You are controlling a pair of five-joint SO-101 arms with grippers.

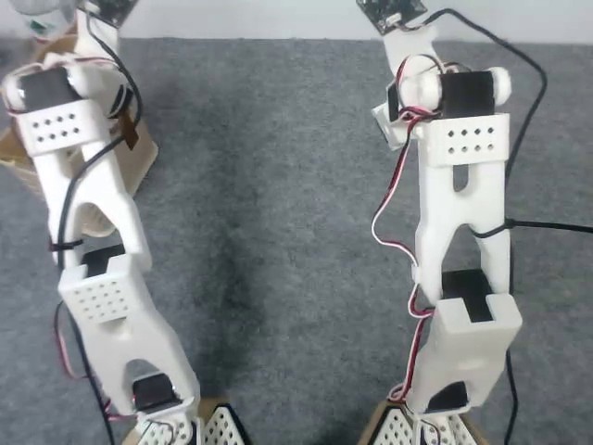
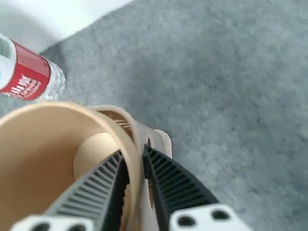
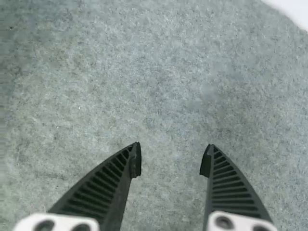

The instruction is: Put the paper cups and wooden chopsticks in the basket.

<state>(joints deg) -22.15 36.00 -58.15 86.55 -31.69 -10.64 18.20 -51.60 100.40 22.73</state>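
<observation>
My left gripper is shut on the rim of a tan paper cup, one finger inside the cup and one outside. The cup's open mouth faces the camera. Just behind it shows part of the pale wooden basket. From above, the basket sits at the table's far left, mostly hidden under the left arm. My right gripper hangs open over bare grey carpet with nothing between its fingers. The right arm stretches toward the far right of the table.
A plastic bottle with a red label lies beyond the cup, by the table's far left edge, and the bottle also shows from above. Grey carpet covers the table between the arms.
</observation>
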